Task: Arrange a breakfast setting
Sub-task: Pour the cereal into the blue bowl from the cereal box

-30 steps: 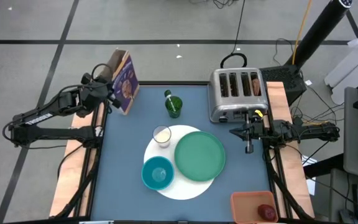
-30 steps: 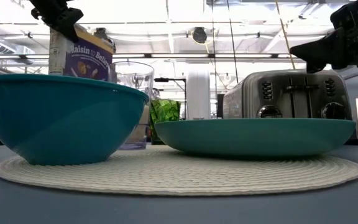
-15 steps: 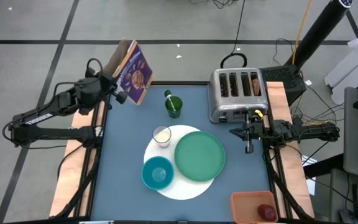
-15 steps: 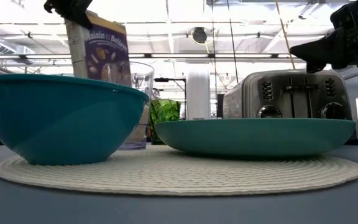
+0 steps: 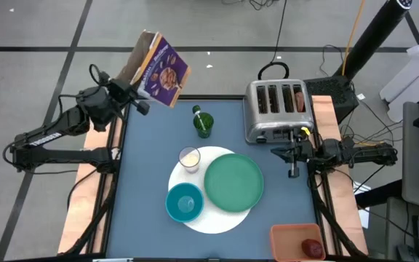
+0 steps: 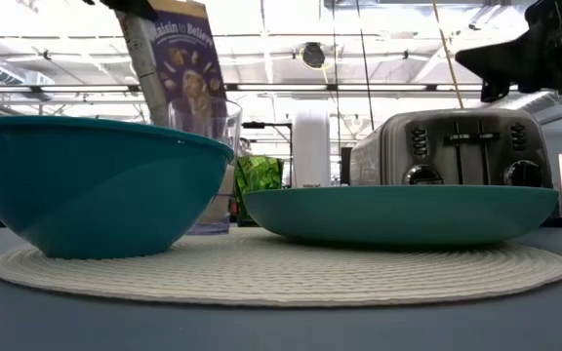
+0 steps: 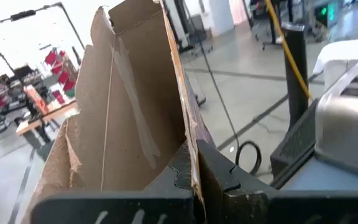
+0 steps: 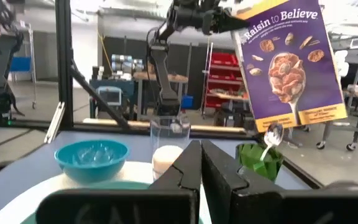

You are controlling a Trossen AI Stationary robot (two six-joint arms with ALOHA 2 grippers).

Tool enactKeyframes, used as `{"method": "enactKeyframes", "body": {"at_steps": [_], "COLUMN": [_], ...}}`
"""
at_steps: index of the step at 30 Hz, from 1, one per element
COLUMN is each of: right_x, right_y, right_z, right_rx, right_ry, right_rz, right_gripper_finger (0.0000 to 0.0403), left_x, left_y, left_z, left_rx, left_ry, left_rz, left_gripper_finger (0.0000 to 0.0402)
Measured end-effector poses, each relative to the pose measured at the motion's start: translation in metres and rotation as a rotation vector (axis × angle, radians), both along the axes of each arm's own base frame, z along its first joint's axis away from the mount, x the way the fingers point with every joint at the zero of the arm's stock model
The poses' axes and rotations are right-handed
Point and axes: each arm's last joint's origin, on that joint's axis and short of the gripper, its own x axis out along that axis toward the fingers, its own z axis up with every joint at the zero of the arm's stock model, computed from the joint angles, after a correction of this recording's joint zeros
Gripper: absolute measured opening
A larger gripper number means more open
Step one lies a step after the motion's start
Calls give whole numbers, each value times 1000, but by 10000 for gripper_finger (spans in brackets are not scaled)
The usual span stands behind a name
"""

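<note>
Blue surface [image 5: 144, 175] held the set mat [image 5: 217, 218] while my left hand [image 5: 133, 98] clamped the cereal box [image 5: 158, 69] aloft, tilted beyond the far-left corner, probably for pouring; my right hand [image 5: 291, 172] waited shut beside the toaster [image 5: 276, 109].

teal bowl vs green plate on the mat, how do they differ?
The teal bowl is deep with high walls; the green plate is shallow and nearly flat. The bowl is bluer and smaller across; the plate is paler green and wider. The bowl sits toward the left arm's side of the white mat, the plate toward the right arm's. Both are round, upright and on that mat.
</note>
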Motion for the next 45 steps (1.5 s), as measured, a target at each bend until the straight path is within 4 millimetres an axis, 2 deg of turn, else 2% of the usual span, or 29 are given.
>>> {"method": "enactKeyframes", "body": {"at_steps": [12, 20, 29, 32, 36, 45], "right_x": [-2, -2, -2, -2, -3, -4], "right_y": [0, 0, 0, 0, -2, -3], "right_z": [9, 9, 9, 9, 12, 13], "right_rx": [37, 40, 42, 57, 180, 279], "right_ry": [-91, -97, -97, -99, -144, -163], "right_rz": [6, 7, 4, 6, -34, -47], "right_gripper_finger": [21, 37, 58, 74, 108, 219], "left_x": [3, 3, 8, 9, 12, 27], "left_y": [-2, -5, -13, -17, -24, -35], "left_z": [12, 26, 30, 30, 29, 24], "left_rx": [63, 142, 140, 125, 117, 90], "left_ry": [-94, -206, -273, -287, -292, -265], "left_rz": [-115, -220, -372, -413, -455, -539], "left_gripper_finger": [2, 2, 2, 2, 2, 2]}}
